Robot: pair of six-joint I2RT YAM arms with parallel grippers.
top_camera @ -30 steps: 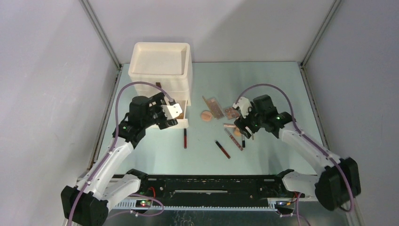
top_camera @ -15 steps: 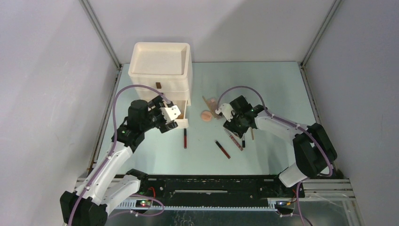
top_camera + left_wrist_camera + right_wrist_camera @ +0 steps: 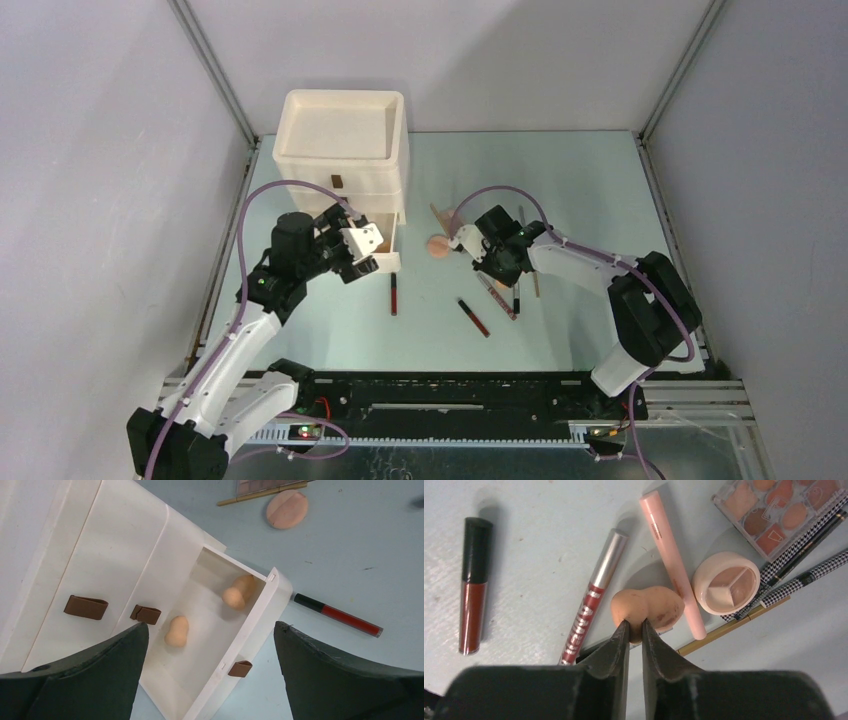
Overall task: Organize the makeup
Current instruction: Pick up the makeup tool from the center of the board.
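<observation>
The makeup lies spread over the table's middle. My right gripper (image 3: 634,625) is shut on a peach sponge (image 3: 654,607), pinching its near edge. Around the sponge lie a silver-and-red tube (image 3: 594,597), a pink tube (image 3: 672,562), a round compact (image 3: 726,582), a palette (image 3: 781,512), checked pencils (image 3: 804,577) and a dark-red tube (image 3: 473,587). My left gripper (image 3: 210,626) hangs open above the box's pulled-out bottom drawer (image 3: 250,635), which holds two peach sponges (image 3: 177,631) (image 3: 239,592). A flat peach puff (image 3: 286,509) and a red tube (image 3: 338,615) lie beside the drawer.
The cream three-drawer box (image 3: 342,150) stands at the back left with an open tray on top. Two dark-red tubes (image 3: 394,293) (image 3: 473,316) lie on the table in front of it. Frame posts rise at the back corners.
My right gripper has swung left and toward the box, come down over the peach sponge and closed on it. The left arm has barely moved and stays open.
</observation>
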